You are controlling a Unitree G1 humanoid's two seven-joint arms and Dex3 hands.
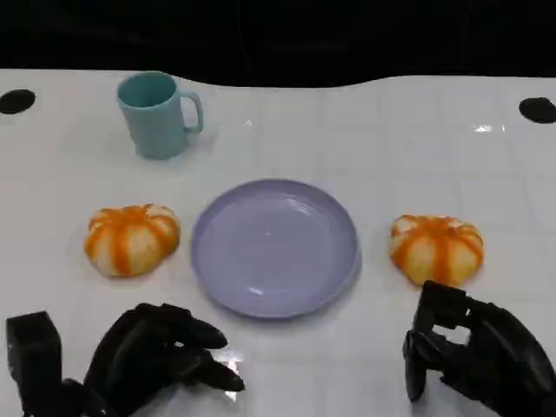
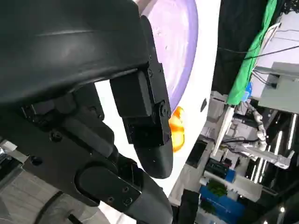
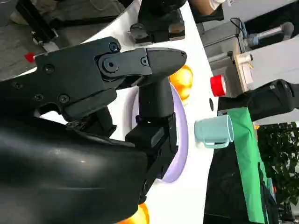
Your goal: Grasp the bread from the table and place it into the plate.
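Observation:
Two orange-and-white striped bread rolls lie on the white table, one point(image 1: 132, 239) left of the empty lilac plate point(image 1: 274, 248) and one point(image 1: 436, 248) right of it. My left hand point(image 1: 161, 356) hovers near the front edge, below the left roll, fingers apart and holding nothing. My right hand point(image 1: 473, 352) hovers just in front of the right roll, empty as well. In the left wrist view my fingers point(image 2: 140, 107) reach toward the plate point(image 2: 180, 42), with the far roll point(image 2: 176, 133) beyond. The right wrist view has the plate point(image 3: 180, 140) and both rolls point(image 3: 183, 81) point(image 3: 138, 215).
A teal mug point(image 1: 159, 113) stands at the back left, handle to the right; it is also in the right wrist view point(image 3: 214, 130). Black round marks point(image 1: 537, 109) sit at the table's far corners. A red button point(image 3: 217, 85) lies beyond the table.

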